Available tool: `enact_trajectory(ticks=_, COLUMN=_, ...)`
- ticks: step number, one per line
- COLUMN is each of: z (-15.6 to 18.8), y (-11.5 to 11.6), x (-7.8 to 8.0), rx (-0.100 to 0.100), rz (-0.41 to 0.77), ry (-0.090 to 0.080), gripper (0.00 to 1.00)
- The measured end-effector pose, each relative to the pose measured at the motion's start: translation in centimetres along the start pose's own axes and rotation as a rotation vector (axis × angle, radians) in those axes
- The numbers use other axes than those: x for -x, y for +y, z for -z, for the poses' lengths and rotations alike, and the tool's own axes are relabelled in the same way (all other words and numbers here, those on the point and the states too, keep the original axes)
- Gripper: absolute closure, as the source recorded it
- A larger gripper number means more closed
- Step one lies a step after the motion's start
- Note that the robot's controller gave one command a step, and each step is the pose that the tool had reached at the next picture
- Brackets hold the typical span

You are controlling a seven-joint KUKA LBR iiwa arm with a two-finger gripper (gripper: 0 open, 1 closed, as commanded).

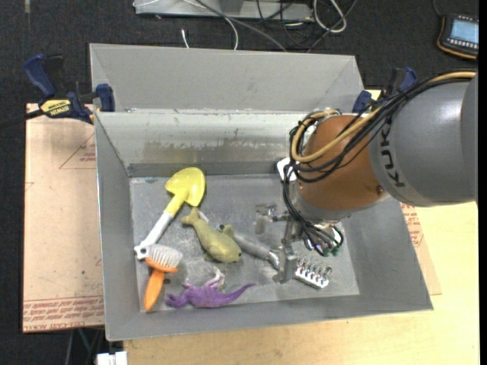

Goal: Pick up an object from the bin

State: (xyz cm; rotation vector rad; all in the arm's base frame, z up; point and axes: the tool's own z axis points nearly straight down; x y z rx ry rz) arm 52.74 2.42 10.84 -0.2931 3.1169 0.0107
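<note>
Where the arm's orange-brown wrist cover (335,162) hangs over the right half of the grey metal bin (228,154), the gripper (275,240) is down at the floor with its two metal fingers (283,266) apart and nothing clamped between them. Just beside the lower one lies the slim grey handle of a tool or brush, smooth and plastic-looking. Its long axis runs aslant from upper left to lower right. Its right end reaches the lower finger, and its left end meets a plump olive-yellow toy fish (215,240) that lies along much the same slant. Which end is the grey tool's head I cannot tell. Right of the fingers is a ridged silver comb-like piece (312,274). Further left lie a yellow shovel (185,188) with a white handle, an orange-handled brush (158,268) with white bristles, and a spiky purple lizard (205,296).
</note>
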Motion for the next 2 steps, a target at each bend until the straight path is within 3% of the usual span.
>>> enact_trajectory(ticks=1, z=-4.0, y=-2.9, x=4.8, rx=0.001, rz=-0.025, ry=-0.003, gripper=0.0)
enact_trajectory(ticks=2, z=-3.7, y=-1.4, x=2.7, rx=-0.002, rz=-0.024, ry=-0.01, gripper=0.0)
